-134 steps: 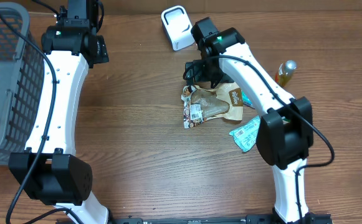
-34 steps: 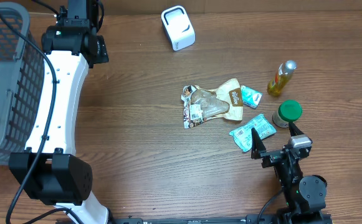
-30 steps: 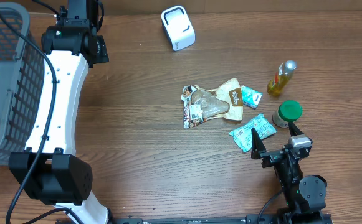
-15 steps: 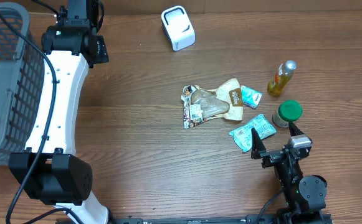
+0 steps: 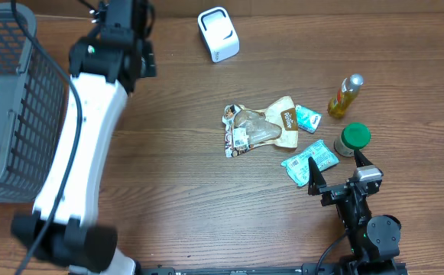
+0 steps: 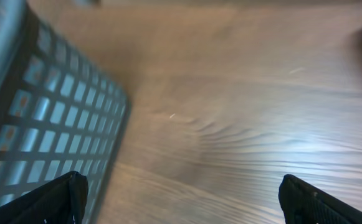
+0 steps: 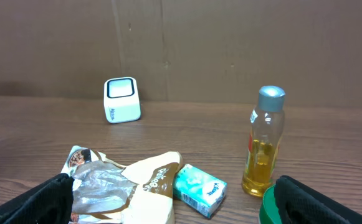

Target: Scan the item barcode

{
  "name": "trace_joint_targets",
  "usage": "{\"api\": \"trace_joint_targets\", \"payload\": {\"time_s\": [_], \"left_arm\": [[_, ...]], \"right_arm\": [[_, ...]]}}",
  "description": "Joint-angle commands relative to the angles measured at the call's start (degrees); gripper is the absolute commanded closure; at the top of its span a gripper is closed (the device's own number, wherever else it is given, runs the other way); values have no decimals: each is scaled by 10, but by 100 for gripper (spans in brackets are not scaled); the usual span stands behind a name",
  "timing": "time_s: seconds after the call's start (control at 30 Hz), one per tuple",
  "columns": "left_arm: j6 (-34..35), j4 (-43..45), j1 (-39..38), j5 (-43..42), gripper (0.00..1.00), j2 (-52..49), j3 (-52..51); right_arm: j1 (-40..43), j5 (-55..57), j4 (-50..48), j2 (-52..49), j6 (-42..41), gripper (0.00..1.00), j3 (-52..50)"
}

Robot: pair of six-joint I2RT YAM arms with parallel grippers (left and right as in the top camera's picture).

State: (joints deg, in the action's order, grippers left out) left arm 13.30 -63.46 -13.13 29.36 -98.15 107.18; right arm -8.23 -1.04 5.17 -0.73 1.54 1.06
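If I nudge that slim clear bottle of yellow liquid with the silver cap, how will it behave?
Likely tippy: the slim clear bottle stands upright, tall on a narrow base. Its smooth round wall would probably slip in a loose grip, and roll once it is down. It looks only partly full, so the liquid may slosh and shift its weight.

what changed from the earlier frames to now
The right arm pulled back from over the snack pouch to its base at the near edge, right claw open and empty. In the last half second the left arm swung away from the basket toward the scanner, left claw open, holding nothing. Pouch, scanner, bottle and green-lidded jar lie where they did.
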Motion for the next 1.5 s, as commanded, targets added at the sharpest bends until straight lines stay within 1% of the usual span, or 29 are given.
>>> {"api": "trace_joint_targets", "payload": {"time_s": [0.0,0.07,0.17,0.27,0.33,0.5,0.53,0.6,0.77,0.83,0.9,1.07,1.1,1.23,1.33,1.47], "left_arm": [[-5,1,-40,6,0,105,9],[-5,0,-46,6,1,145,8],[-5,1,-41,6,0,180,0],[-5,1,-38,6,1,207,-39],[-5,1,-38,6,0,223,-81],[-5,0,-38,6,0,276,-228],[-5,1,-38,6,0,302,-280],[-5,1,-38,6,0,343,-353],[-5,3,-36,7,0,418,-459],[-5,6,-24,7,1,461,-501],[-4,57,-3,-7,1,505,-540],[-5,323,66,-110,0,647,-659],[-5,392,76,-139,0,680,-685],[-5,567,98,-199,1,776,-743],[-5,641,110,-216,0,841,-779],[-5,695,122,-220,0,904,-824]], "right_arm": [[3,5,-3,6,4,0,-6],[3,5,-3,6,4,0,-6],[3,5,-3,6,4,0,-6],[3,5,-3,6,4,0,-6],[3,5,-3,6,4,0,-6],[3,5,-3,6,4,0,-6],[3,5,-3,6,4,0,-6],[3,5,-3,6,4,0,-6],[3,5,-3,6,4,0,-6],[3,5,-3,6,4,0,-6],[3,5,-3,6,4,0,-6],[3,5,-3,6,4,0,-6],[3,5,-3,6,4,0,-6],[3,5,-3,6,4,0,-6],[3,5,-3,6,4,0,-6],[3,5,-3,6,4,0,-6]]}}
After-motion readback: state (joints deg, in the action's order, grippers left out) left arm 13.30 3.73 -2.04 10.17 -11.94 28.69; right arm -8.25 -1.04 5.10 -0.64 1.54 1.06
